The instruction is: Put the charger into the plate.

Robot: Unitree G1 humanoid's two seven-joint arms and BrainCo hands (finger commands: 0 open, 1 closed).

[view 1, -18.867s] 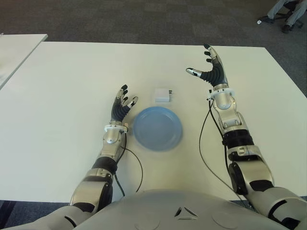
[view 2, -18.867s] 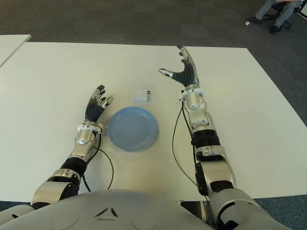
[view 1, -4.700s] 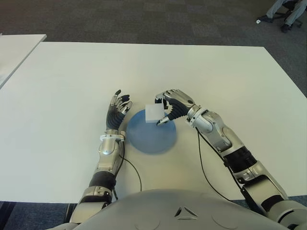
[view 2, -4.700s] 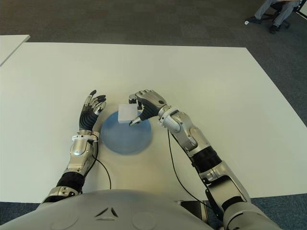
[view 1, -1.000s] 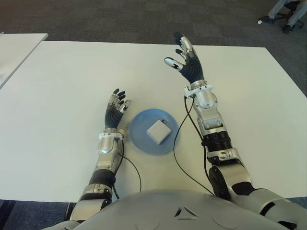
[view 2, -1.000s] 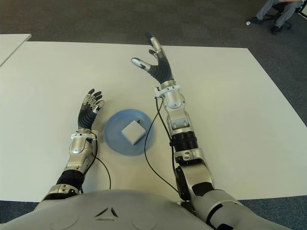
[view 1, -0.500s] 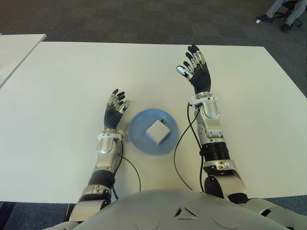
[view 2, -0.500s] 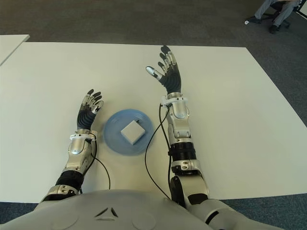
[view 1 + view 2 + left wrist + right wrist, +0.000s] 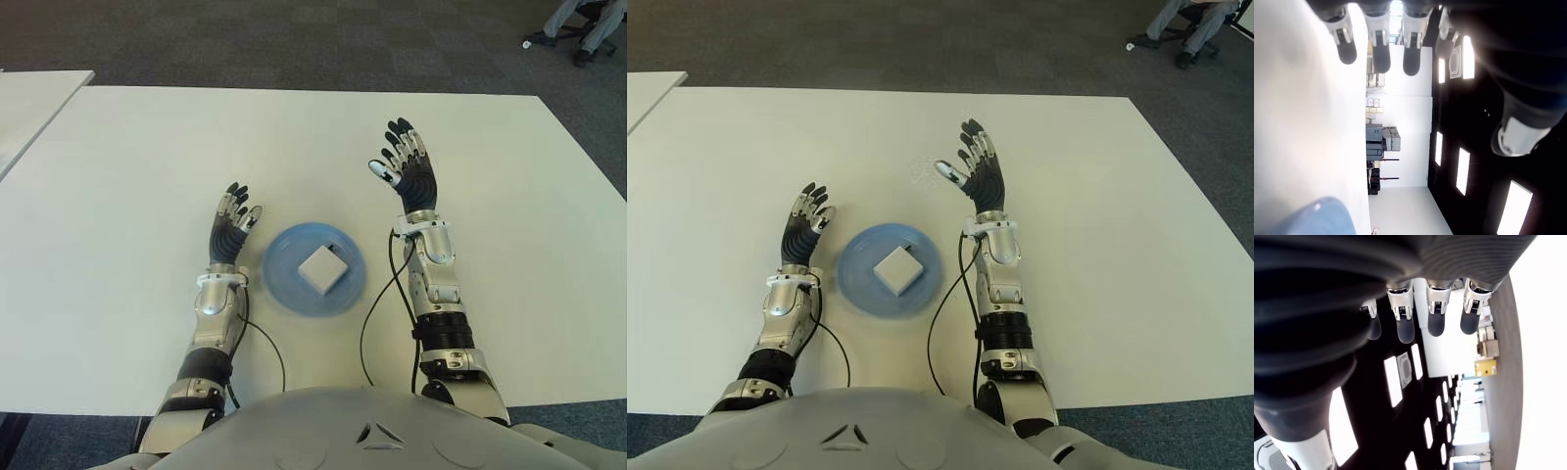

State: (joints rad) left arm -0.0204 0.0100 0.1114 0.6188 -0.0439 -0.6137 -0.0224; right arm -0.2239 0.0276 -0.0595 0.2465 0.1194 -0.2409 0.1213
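Observation:
The white square charger (image 9: 319, 266) lies inside the round blue plate (image 9: 284, 284) near the middle of the white table (image 9: 118, 176). My right hand (image 9: 407, 171) is raised to the right of the plate and farther back, fingers spread, palm empty. My left hand (image 9: 231, 223) shows just left of the plate, fingers stretched out and holding nothing. The right wrist view shows only straight fingers (image 9: 1435, 318), and the left wrist view shows straight fingers (image 9: 1378, 46) with an edge of the plate (image 9: 1322, 220).
A second white table (image 9: 34, 103) stands at the far left right against the main one. Dark carpet (image 9: 294, 44) runs behind the table. A seated person's legs (image 9: 583, 20) show at the far right corner. Thin black cables (image 9: 377, 304) hang from both forearms.
My right hand has drawn back toward me and a little to the right. The charger stays in the plate, and the left hand has barely shifted.

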